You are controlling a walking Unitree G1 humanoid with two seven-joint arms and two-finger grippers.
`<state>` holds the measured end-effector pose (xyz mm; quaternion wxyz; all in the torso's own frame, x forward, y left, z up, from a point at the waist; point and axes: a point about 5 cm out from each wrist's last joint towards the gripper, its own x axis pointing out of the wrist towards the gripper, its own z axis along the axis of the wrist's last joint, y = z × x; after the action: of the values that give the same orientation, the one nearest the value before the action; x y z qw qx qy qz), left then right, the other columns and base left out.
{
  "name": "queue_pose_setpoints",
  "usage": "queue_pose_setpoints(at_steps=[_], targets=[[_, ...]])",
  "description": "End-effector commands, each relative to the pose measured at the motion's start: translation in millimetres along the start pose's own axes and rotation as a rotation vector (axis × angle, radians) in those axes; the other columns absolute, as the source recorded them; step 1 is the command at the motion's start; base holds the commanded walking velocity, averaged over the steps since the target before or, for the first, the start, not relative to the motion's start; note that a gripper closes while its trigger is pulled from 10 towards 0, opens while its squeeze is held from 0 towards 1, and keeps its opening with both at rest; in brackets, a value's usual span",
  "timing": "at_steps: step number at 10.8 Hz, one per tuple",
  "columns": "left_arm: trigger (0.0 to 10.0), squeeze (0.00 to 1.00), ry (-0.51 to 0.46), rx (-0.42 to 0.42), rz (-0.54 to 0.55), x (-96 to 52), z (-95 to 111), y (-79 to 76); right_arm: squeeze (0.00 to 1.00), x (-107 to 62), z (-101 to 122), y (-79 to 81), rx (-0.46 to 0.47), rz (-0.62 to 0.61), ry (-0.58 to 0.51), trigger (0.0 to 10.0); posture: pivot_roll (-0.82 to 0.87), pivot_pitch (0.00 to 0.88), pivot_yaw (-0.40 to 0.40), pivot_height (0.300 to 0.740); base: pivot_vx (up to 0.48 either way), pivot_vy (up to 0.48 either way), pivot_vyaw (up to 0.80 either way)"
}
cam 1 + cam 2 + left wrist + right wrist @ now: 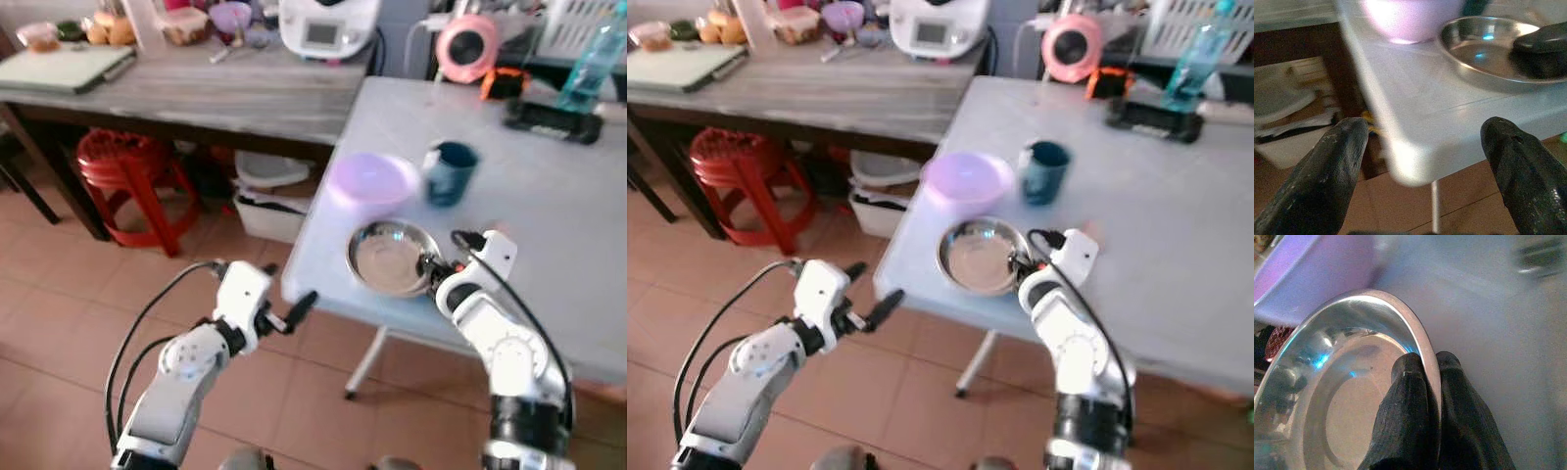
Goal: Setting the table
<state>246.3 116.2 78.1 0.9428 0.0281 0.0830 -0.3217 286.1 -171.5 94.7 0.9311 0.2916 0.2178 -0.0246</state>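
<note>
right gripper (1431, 382) pinched shut on steel bowl (392, 257) rim; thin grip could slip, bowl near table (549, 225) edge; left gripper (1425, 161) open, empty

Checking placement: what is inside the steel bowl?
The steel bowl holds no food; one finger of the right tool reaches inside, pinching its rim. The patch beneath that finger is hidden.

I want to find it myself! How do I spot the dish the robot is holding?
Look at the pale blue table, at its near corner. The metal dish sits there, its rim pinched by the right gripper. It is shiny silver, unlike the purple bowl and teal cup behind it.
</note>
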Motion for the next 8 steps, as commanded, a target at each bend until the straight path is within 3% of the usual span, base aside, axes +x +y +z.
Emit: queue_pose_setpoints(at_steps=[1,2,3,4,6,8], targets=[[10.0,0.0,0.004,0.003,0.035,-2.9,-2.2,6.3,0.0,2.3,-18.4,4.7,-0.011,0.009,0.077,0.0,-0.04,0.0,0.055,0.74,0.0,0.48,0.0],[10.0,0.0,-0.015,-0.007,0.059,-1.1,-2.7,8.4,0.0,0.9,-18.9,7.4,-0.027,0.027,0.063,1.6,-0.04,0.0,0.051,0.74,0.0,0.48,0.0],[10.0,0.0,-0.037,-0.025,0.091,1.2,-1.1,12.4,0.0,-0.8,-22.2,9.6,-0.047,0.041,0.068,9.2,-0.05,0.0,0.05,0.74,0.0,0.48,0.0],[10.0,0.0,-0.07,-0.073,0.142,5.7,2.5,18.8,0.0,-1.7,-24.6,13.2,-0.053,0.059,0.047,10.0,-0.05,0.0,0.041,0.74,0.0,0.48,0.0],[10.0,0.0,-0.153,-0.111,0.31,12.3,15.2,38.4,0.0,-4.4,-8.3,21.6,-0.181,0.083,-0.125,10.0,-0.05,0.0,0.033,0.74,0.0,0.48,0.0],[10.0,0.0,-0.199,-0.105,0.407,17.4,25.4,47.7,0.0,-9.7,4.9,22.1,-0.245,0.062,-0.258,10.0,-0.05,0.0,0.033,0.74,0.0,0.48,0.0]])
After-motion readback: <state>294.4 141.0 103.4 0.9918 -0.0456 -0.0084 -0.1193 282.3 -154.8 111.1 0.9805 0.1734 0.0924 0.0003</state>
